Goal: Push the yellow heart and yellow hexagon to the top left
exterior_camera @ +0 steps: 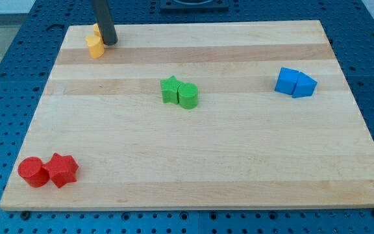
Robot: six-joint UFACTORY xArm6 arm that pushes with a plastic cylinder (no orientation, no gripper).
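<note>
Two yellow blocks sit at the board's top left corner. One yellow block [95, 47] shows clearly; its shape is hard to make out. The other yellow block [97, 30] is just above it and mostly hidden behind my rod. My tip [110, 43] rests on the board right against the right side of the lower yellow block.
A green star [169, 90] touches a green cylinder [187, 96] at the board's middle. A blue cube [286, 81] touches a blue wedge-like block [304, 85] at the right. A red cylinder [32, 172] touches a red star [62, 169] at the bottom left. The wooden board [239, 162] lies on a blue perforated table.
</note>
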